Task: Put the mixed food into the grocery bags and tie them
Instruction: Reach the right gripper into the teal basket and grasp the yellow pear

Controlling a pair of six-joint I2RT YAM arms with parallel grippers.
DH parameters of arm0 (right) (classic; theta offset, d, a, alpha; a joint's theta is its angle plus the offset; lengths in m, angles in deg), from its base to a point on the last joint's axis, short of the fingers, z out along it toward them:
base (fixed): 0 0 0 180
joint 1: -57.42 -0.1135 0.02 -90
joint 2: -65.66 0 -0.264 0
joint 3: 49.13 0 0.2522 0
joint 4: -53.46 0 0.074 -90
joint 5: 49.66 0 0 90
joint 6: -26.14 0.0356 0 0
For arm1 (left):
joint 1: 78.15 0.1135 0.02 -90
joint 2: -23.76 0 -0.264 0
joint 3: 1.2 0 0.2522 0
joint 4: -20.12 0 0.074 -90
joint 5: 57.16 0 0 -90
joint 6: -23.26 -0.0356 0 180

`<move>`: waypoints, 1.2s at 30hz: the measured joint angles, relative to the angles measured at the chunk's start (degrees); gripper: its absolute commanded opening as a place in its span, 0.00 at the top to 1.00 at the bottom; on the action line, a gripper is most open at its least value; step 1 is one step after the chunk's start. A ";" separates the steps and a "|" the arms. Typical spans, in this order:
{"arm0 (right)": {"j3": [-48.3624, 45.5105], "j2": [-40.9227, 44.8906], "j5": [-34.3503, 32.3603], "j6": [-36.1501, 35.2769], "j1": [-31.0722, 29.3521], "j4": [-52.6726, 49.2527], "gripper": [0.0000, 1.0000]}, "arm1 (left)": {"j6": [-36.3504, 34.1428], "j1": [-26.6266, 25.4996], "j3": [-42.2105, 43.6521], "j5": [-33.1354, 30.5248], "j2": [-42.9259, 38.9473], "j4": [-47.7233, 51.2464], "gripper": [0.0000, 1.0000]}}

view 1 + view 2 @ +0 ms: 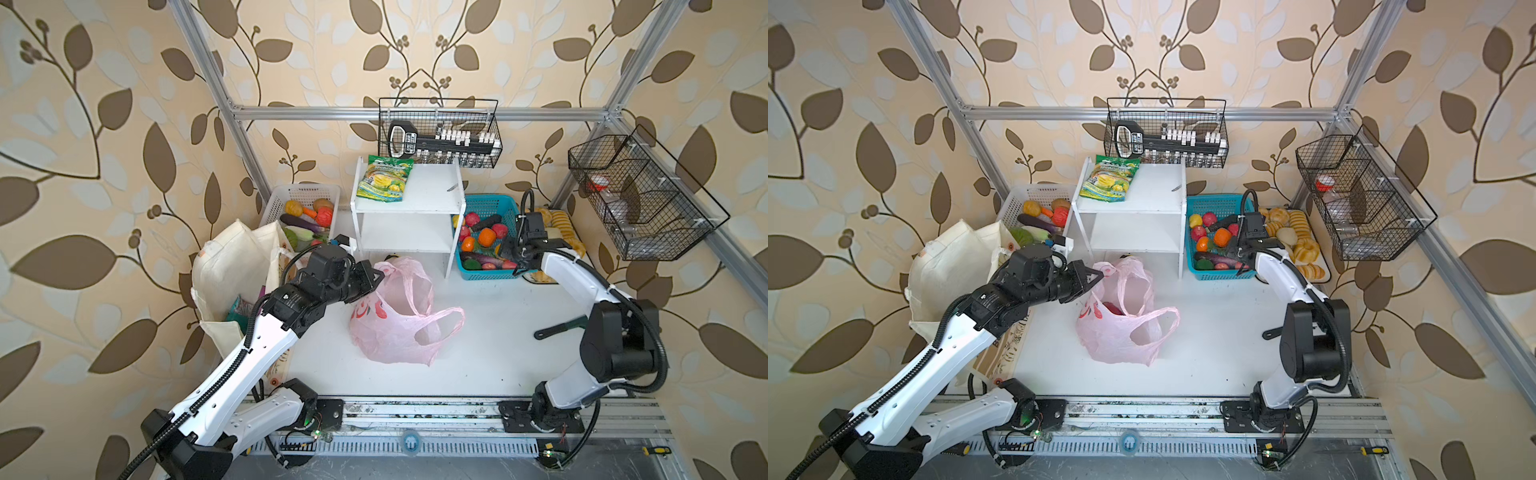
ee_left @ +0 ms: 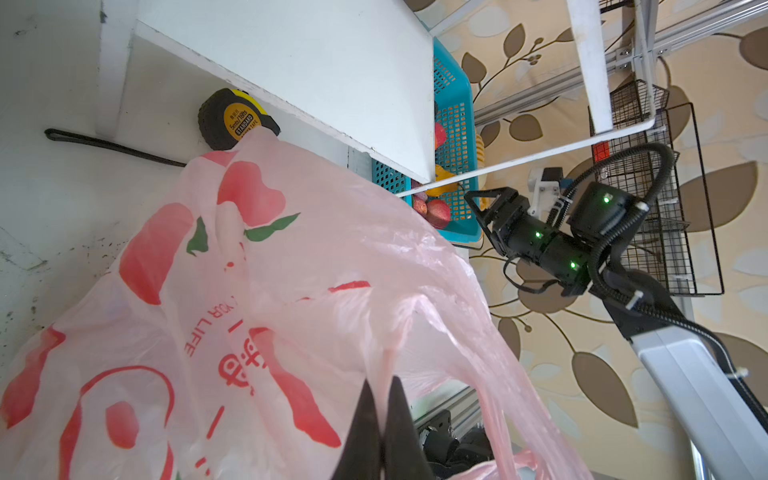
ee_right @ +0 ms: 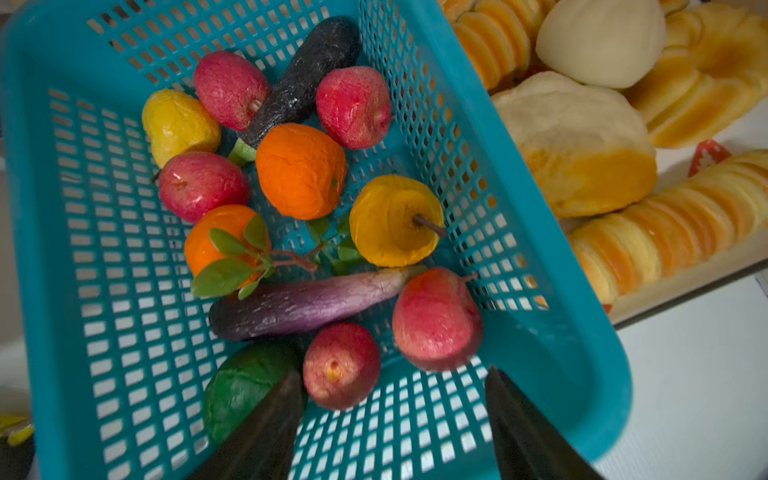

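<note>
My right gripper [image 3: 390, 372] hangs spread over the teal basket [image 3: 519, 208], a small red fruit [image 3: 340, 365] just ahead of the gap; the basket's wall and the bread [image 3: 582, 145] beyond hem that side. The pink bag [image 1: 386, 332] fills mid-desk before the white shelf [image 1: 409, 208]. The desk [image 1: 498, 357] lies bare along its front edge.

White links [image 1: 249, 372], black joints [image 1: 291, 305], ribbed black cables [image 1: 663, 357] on both arms.
</note>
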 measured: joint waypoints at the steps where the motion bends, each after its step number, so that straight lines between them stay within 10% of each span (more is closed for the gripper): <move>1: 1.42 -1.73 -0.37 0.00 0.04 0.09 0.29 | -0.17 0.00 0.00 -0.02 0.00 0.00 1.00; 18: 12.85 -17.88 -4.92 2.67 1.90 0.72 0.25 | -2.49 0.00 -0.02 0.13 1.03 0.31 1.00; 29: 15.04 -21.46 -0.81 1.11 3.50 3.74 0.75 | -2.69 0.00 -0.13 0.15 1.84 0.81 1.00; 36: 11.74 -14.95 1.16 0.04 3.34 3.17 0.76 | -2.36 0.00 -0.13 0.94 1.88 0.79 1.00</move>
